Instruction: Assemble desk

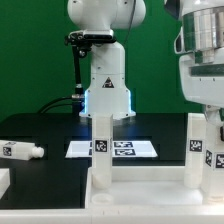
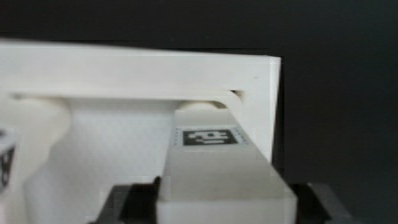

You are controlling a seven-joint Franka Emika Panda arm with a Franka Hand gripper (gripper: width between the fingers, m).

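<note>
Closest to the wrist camera, a white square held leg (image 2: 210, 150) of the desk fills the lower middle of the wrist view, with a small black-and-white tag on its facing side. The gripper (image 2: 210, 200) is clamped on it: dark fingers (image 2: 128, 205) press against both of its sides. The leg's far end meets the white rimmed tabletop (image 2: 160, 75) near one corner, at a shadowed recess. The picture is too blurred to tell whether the leg is fully seated there.

From the exterior view, the tabletop (image 1: 150, 188) lies flat on the black table (image 1: 40, 130) at the front edge of the picture. The held leg (image 1: 197, 145) stands upright at the tabletop's corner on the exterior view's right, under the white arm (image 1: 200, 50) that comes down from above. A second leg (image 1: 100, 145) stands upright at the corner on the exterior view's left, also tagged, with nothing touching it.

A loose leg (image 1: 20, 151) lies on its side on the table, well apart to the exterior view's left. The marker board (image 1: 110, 149) lies flat just behind the tabletop, partly hidden behind the upright leg on the exterior view's left. Behind it rises the robot base (image 1: 105, 85), in front of a green backdrop (image 1: 30, 50).
</note>
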